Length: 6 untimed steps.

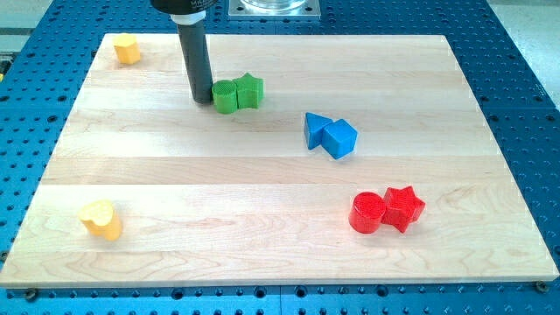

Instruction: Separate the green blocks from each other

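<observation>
Two green blocks touch each other near the view's top centre: a green cylinder [225, 96] on the left and a green star [249, 90] on its right. My tip [202, 98] stands on the board just left of the green cylinder, touching or almost touching its left side. The rod rises straight up from the tip to the view's top edge.
A blue triangle [315, 129] and a blue cube [339, 138] touch at centre right. A red cylinder [367, 213] and a red star [403, 207] touch at lower right. A yellow block [128, 49] sits at top left, a yellow heart [101, 219] at lower left. The wooden board [262, 254] lies on a blue perforated table.
</observation>
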{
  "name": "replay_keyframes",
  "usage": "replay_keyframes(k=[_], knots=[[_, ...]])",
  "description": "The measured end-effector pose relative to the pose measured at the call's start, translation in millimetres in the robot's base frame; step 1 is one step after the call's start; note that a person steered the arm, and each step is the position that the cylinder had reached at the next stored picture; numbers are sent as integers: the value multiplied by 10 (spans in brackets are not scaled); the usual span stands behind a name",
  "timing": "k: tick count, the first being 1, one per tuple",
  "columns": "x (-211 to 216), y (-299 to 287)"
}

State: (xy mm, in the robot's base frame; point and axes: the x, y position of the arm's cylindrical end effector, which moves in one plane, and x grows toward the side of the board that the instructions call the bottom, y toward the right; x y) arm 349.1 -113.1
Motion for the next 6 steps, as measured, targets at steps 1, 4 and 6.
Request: replay_keyframes(k=[1, 4, 6], knots=[[397, 38], [-838, 864], [-1261, 323]])
